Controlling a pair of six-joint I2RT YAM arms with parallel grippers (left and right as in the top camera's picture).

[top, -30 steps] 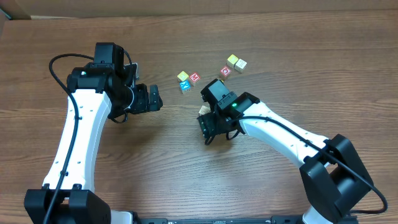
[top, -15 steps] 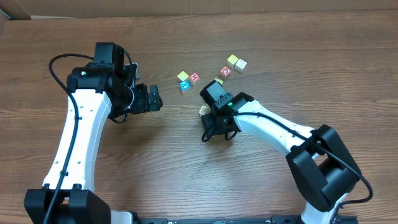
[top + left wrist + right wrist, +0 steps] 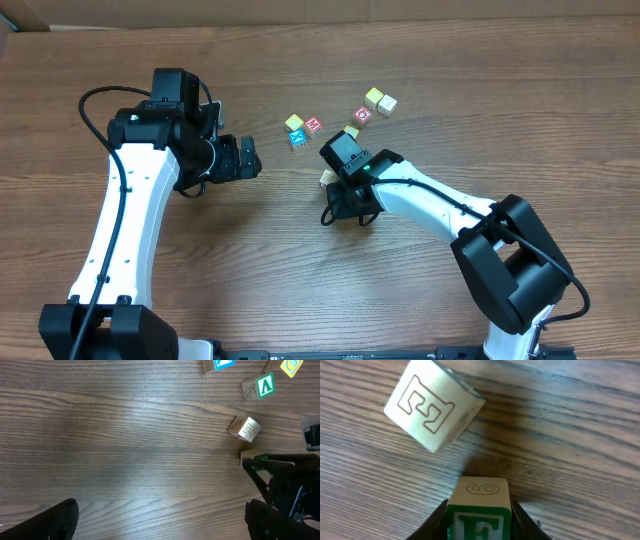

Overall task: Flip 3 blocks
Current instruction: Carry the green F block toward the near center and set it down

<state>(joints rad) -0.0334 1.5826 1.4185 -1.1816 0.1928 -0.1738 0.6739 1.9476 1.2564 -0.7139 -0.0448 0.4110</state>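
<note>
F block (image 3: 479, 510), green-lettered, grasped by right hand (image 3: 480, 524), E block (image 3: 432, 407) set apart at 11 o'clock on counter (image 3: 570, 435), left hand (image 3: 243, 158) released, nothing held

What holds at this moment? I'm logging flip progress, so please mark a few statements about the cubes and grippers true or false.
1. The right gripper grips the green-and-white wooden "F" cube between its fingers. True.
2. The left gripper holds a cube. False: it is open and empty.
3. The pale wooden cube with an outlined "E" touches the "F" cube. False: a strip of the brown wooden table shows between them.
4. The red "M" wooden cube sits beside a blue wooden cube. True.
</note>
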